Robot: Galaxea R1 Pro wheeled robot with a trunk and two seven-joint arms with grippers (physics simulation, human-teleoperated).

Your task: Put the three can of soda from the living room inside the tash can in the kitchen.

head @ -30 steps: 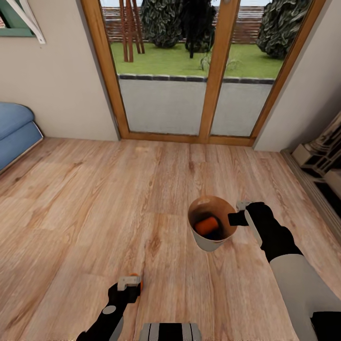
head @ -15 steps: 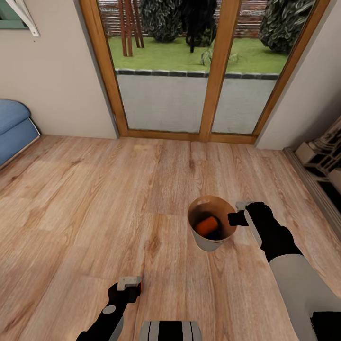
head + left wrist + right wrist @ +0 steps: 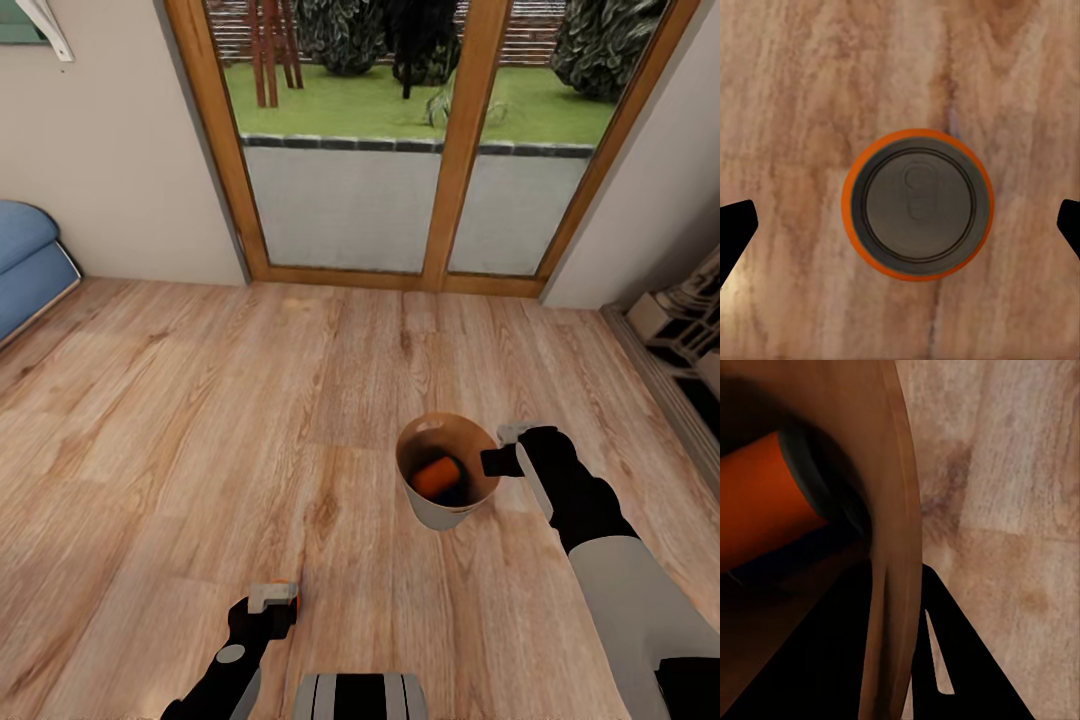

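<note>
The tash can [image 3: 440,514], a pale bucket with an orange-brown inside, hangs just above the plank floor with my right gripper [image 3: 500,452] shut on its rim. Inside it lie an orange can of soda [image 3: 437,477] and a dark blue one [image 3: 463,492]. The right wrist view shows the bucket wall [image 3: 896,510] pinched between the fingers, with the orange can [image 3: 765,502] and the blue can [image 3: 787,559] beyond it. The other orange can [image 3: 917,204] stands upright on the floor, its grey top facing up. My left gripper [image 3: 904,225] is open above and around it, also seen low in the head view [image 3: 272,600].
Wood-framed glass doors [image 3: 400,150] fill the far wall. A blue sofa [image 3: 30,255] sits at the left edge and a pale stepped structure [image 3: 685,310] stands along the right wall. Brown plank floor [image 3: 250,400] spreads between them.
The whole head view has shifted a little, with the doors and floor sliding upward. Less of the orange can shows past my left gripper. The right gripper and bucket hold their place in the picture.
</note>
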